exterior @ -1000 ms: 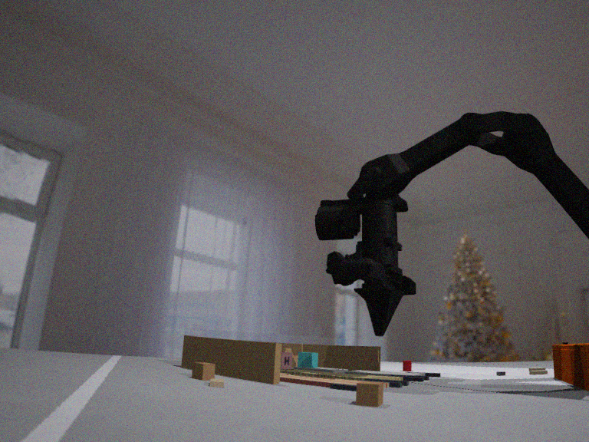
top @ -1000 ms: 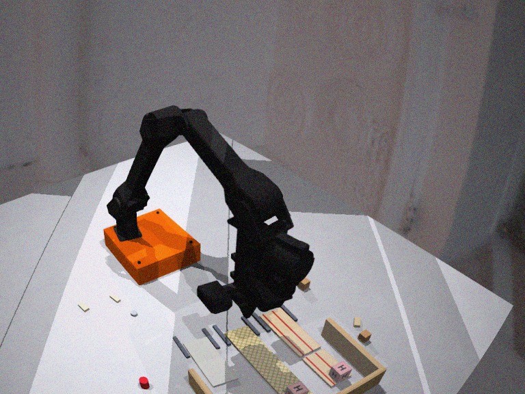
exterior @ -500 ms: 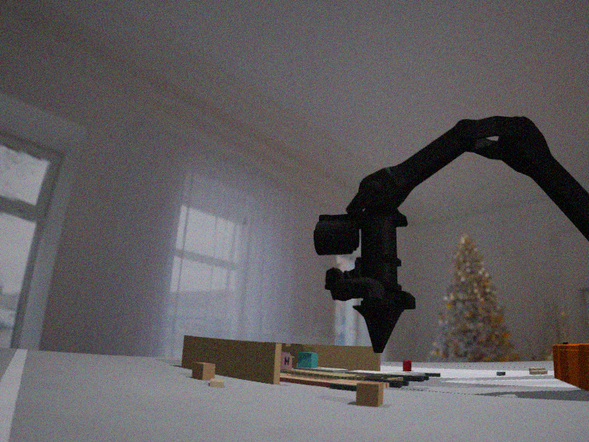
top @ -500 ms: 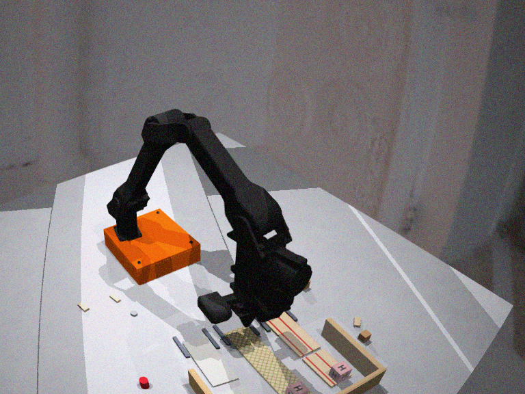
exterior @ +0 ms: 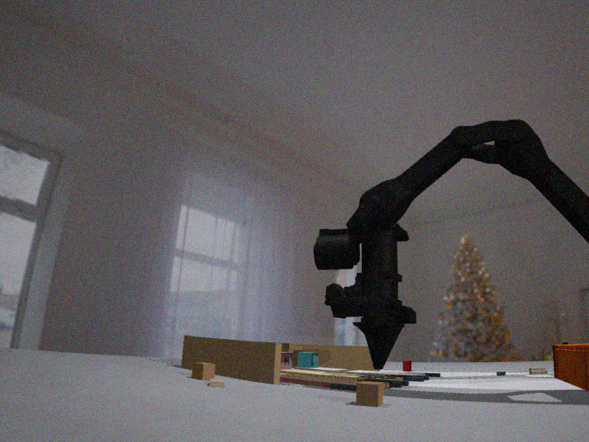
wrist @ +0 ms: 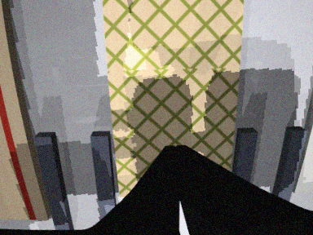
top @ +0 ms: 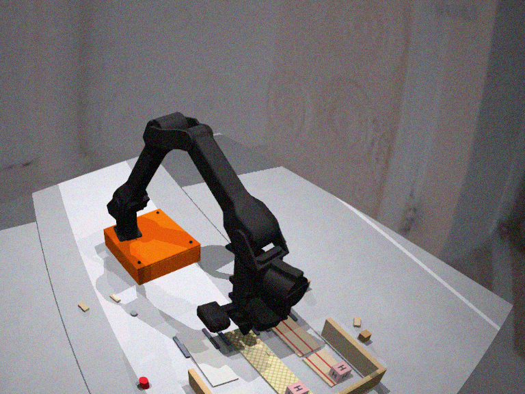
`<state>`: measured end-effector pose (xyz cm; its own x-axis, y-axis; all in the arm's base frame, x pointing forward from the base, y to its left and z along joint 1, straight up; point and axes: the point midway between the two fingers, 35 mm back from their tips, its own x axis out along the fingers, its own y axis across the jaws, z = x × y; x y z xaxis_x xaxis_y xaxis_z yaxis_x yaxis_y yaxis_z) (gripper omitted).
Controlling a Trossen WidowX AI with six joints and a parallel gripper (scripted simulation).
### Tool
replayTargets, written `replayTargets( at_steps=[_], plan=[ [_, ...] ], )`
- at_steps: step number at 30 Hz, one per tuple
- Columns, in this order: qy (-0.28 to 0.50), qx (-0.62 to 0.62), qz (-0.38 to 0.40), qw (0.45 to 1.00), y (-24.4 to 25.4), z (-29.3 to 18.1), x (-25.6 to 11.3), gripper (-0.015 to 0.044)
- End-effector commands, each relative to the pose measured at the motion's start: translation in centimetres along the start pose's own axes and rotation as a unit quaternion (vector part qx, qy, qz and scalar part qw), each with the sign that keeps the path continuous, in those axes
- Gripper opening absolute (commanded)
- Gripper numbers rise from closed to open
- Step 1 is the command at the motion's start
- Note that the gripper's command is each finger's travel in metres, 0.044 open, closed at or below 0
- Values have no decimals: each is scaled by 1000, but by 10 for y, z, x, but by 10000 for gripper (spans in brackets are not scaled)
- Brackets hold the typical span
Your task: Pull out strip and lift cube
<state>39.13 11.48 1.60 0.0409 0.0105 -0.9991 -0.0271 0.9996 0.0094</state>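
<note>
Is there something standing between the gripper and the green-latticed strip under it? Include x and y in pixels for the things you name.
Nothing visible stands between the closed gripper point(top: 245, 332) point(exterior: 378, 367) point(wrist: 176, 148) and the green-latticed strip point(top: 266, 360) point(wrist: 175, 53); dark rails point(top: 210, 338) point(wrist: 103, 163) lie only beside it.
</note>
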Motion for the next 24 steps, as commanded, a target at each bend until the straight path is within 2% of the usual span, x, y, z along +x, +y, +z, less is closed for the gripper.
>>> replayTargets(
  at_steps=[1,24],
  plan=[
    [2,-1,1,1000,-1,-1,7,0],
    [2,-1,1,1000,-1,-2,13,0]
  ],
)
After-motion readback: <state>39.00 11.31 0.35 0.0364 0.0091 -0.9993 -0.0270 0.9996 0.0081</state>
